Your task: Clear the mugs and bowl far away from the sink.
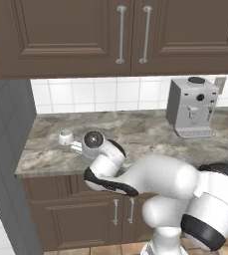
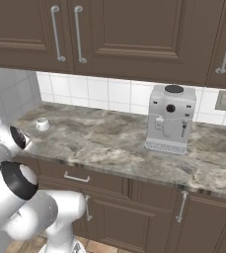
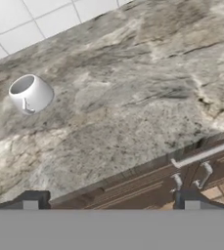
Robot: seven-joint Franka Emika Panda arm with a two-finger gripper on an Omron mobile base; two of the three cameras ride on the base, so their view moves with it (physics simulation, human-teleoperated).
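1. One small glossy white mug [image 1: 65, 137] stands upright on the grey-brown marbled stone counter [image 1: 145, 134], near the left end of it and not far from the white tiled wall [image 1: 95, 95]. In the hand view the same mug [image 3: 30, 93] shows its small handle turned toward the camera.
2. The mug seems to be set there on purpose, since this end of the counter is the far side and no basin appears near it.
3. The two-finger gripper [image 3: 111, 207] hangs above the front edge of the counter, well apart from the mug, and it carries nothing. Its jaws are spread wide, one dark tip at each side of the hand view.
4. The white arm is bent low in front of the dark brown lower cabinets [image 1: 85, 209], probably because the hand is free after a placing and is between two steps.
5. Count: one mug on the counter, one grey boxy coffee machine [image 1: 191, 107] standing against the wall to the right, and one wall socket [image 2: 224, 100] beside that machine.
6. The judgement is that one mug is cleared, while the second mug and the bowl are not yet brought here
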